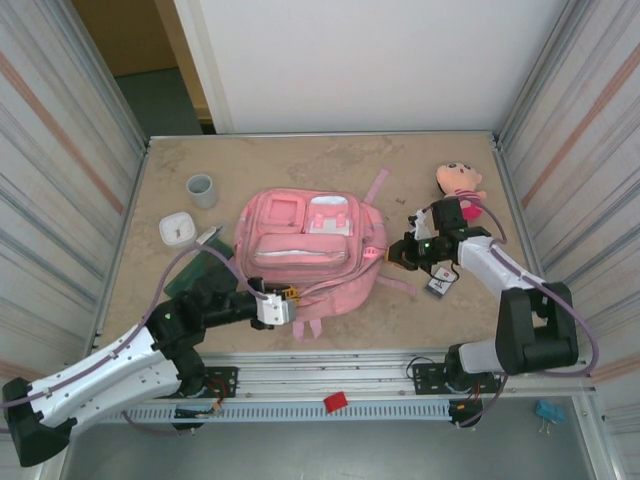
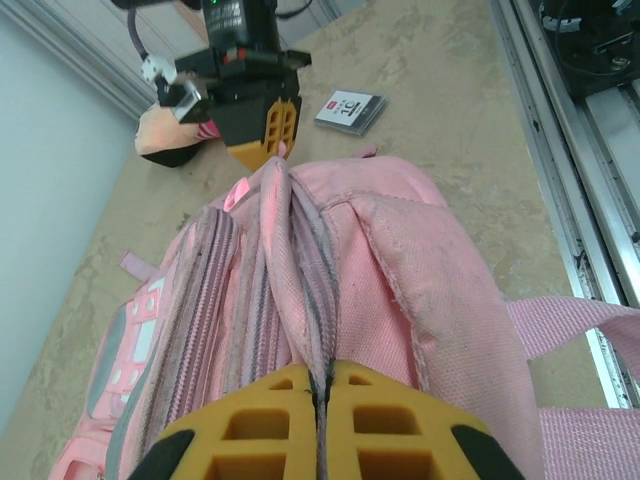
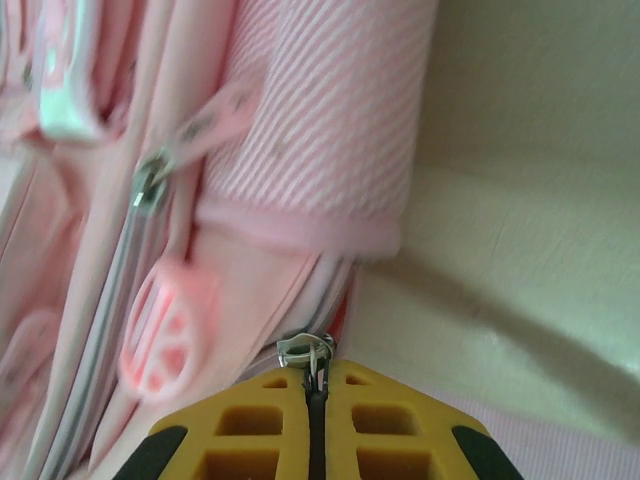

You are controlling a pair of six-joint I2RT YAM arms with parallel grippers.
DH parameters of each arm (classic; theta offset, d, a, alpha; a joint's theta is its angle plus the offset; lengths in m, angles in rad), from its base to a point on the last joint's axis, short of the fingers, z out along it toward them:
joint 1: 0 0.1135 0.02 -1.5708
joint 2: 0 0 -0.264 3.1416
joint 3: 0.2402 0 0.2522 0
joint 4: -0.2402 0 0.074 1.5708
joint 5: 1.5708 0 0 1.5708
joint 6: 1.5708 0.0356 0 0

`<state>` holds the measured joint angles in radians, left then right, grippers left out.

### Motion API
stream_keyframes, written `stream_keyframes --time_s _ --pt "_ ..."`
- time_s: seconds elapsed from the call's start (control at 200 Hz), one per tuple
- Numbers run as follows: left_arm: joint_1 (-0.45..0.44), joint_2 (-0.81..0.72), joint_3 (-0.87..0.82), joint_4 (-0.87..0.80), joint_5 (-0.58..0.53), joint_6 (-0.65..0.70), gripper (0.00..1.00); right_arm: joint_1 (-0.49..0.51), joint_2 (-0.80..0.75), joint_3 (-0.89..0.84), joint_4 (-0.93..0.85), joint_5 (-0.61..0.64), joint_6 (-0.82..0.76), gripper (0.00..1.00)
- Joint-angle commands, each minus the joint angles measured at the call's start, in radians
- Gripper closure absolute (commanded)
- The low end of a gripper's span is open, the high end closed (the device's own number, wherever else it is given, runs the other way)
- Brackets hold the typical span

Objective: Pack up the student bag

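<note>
Overhead camera looks down on the whole surface (image 1: 300, 170); 2 wrist cameras sit close against the student bag (image 1: 305, 250) from opposite ends; all 3 views share it.

The student bag (image 1: 300, 255) is showing pink, its pocket panels gleaming pale and one strap carrying fine pink-and-white stripes; the left gripper (image 2: 322, 385) and right gripper (image 3: 315, 385) are showing orange-yellow edged in black; the plush doll (image 1: 458, 180) is wearing tan and pink; the table (image 1: 300, 165) is looking mottled beige
</note>
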<state>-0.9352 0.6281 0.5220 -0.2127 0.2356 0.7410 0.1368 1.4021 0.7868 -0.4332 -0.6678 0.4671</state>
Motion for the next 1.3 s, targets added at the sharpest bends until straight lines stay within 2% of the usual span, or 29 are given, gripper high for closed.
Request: stream_keyframes --time_s 0.0,0.195,0.251,0.291,0.381,0.511,0.651,0.797,0.962,1.062,1.117,1.147,1.188,1.223,1.293 --pt "0.002 -0.072 0.007 0.082 0.082 0.011 0.94 -0.042 0.056 -0.003 0.206 0.167 0.087 1.0" --pt "0.003 -0.019 -0.001 0.077 0.055 -0.011 0.91 -0.011 0.029 0.011 0.201 0.163 0.072 1.0" --pt "0.003 0.013 0.007 0.081 0.035 -0.037 0.82 0.008 -0.001 0.015 0.181 0.147 0.059 1.0" --pt "0.003 0.04 0.015 0.085 0.014 -0.067 0.67 0.032 -0.027 0.021 0.164 0.127 0.047 1.0" --pt "0.002 0.113 0.051 0.089 0.002 -0.154 0.48 0.116 -0.089 0.051 0.085 0.13 0.017 1.0" --pt "-0.006 0.246 0.104 0.126 -0.001 -0.298 0.34 0.239 -0.177 0.077 -0.002 0.189 0.012 1.0" --pt "-0.062 0.393 0.158 0.181 -0.077 -0.371 0.27 0.319 -0.227 0.08 -0.044 0.205 0.04 1.0" --pt "-0.105 0.537 0.219 0.186 -0.134 -0.423 0.26 0.388 -0.245 0.087 -0.047 0.166 0.032 1.0" --pt "-0.126 0.648 0.233 0.246 -0.148 -0.491 0.29 0.413 -0.232 0.098 -0.024 0.076 0.009 1.0" --pt "-0.128 0.709 0.228 0.283 -0.256 -0.539 0.3 0.431 -0.223 0.111 -0.022 0.036 -0.014 1.0" --pt "-0.128 0.741 0.237 0.277 -0.333 -0.556 0.34 0.44 -0.222 0.115 -0.027 0.021 -0.024 1.0" --pt "-0.128 0.757 0.243 0.268 -0.359 -0.557 0.39 0.441 -0.222 0.118 -0.03 0.015 -0.028 1.0" --pt "-0.128 0.773 0.251 0.258 -0.378 -0.55 0.56 0.443 -0.225 0.113 -0.031 0.013 -0.031 1.0" --pt "-0.128 0.78 0.257 0.244 -0.379 -0.536 0.76 0.441 -0.231 0.112 -0.037 0.028 -0.034 1.0" --pt "-0.128 0.771 0.248 0.242 -0.359 -0.514 0.97 0.422 -0.237 0.109 -0.06 0.087 -0.035 1.0"
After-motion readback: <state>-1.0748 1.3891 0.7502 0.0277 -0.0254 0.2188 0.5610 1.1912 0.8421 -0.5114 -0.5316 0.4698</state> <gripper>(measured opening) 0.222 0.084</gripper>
